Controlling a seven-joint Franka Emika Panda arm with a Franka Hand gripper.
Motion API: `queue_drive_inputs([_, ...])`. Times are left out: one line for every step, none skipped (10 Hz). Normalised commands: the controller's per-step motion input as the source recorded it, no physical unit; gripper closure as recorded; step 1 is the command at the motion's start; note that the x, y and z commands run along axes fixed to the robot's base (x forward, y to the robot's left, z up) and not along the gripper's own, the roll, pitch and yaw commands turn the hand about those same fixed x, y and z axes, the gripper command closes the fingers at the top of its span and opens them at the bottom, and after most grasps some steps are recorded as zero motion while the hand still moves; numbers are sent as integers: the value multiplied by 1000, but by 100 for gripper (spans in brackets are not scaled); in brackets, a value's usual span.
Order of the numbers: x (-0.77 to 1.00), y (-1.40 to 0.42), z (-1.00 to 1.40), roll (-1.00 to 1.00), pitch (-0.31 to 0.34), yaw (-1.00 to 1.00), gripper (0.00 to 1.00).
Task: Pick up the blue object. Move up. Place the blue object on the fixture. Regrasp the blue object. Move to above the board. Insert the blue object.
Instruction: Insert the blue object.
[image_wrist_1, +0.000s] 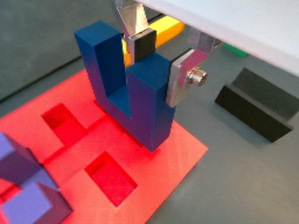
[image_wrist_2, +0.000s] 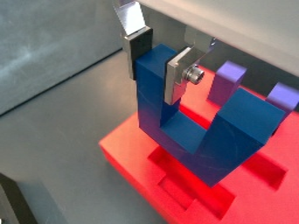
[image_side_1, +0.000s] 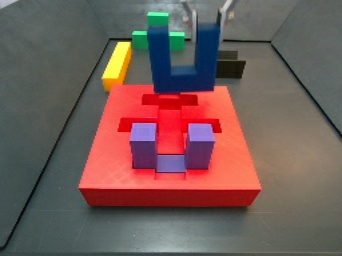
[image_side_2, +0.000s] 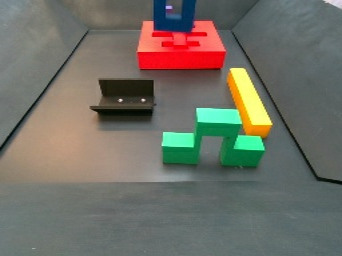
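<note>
We are seeing the board (image_side_1: 120, 175) lying flat, with the purple block (image_side_1: 173, 146) seated in a cut-out. The blue object (image_side_1: 183, 62) is held upright above the board's far part, prongs up. Our end effector (image_wrist_1: 163, 61) is clamping one prong. The fixture (image_side_2: 124, 98) is sitting well apart.

The blue object (image_side_1: 182, 58) hangs upright in the hand (image_wrist_1: 167, 61) (prongs up) above the board (image_side_1: 170, 165).

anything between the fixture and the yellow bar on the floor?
Nothing: in a side view the floor between the fixture and the yellow bar is bare. The gripper holds the blue object over the board.
</note>
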Motion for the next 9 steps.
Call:
queue_drive_inputs([74,0,-466,350,0,111,100])
queue_drive_inputs([0,0,-420,280,0,63,100])
queue_drive_inputs([-83,-66,-257,171,-13,0,100])
queue_drive_inputs([-251,0,0,20,-49,0,100])
queue_drive_inputs([-260,0,0,10,-49,0,100])
queue_drive_inputs([-309,0,0,0,-74,0,100])
queue_drive_inputs([-257,0,0,0,-90,0,100])
queue_drive_inputs([-229,0,-89,0,-84,0,100])
queue_drive_inputs([-126,-66,-154,20,-67,0,100])
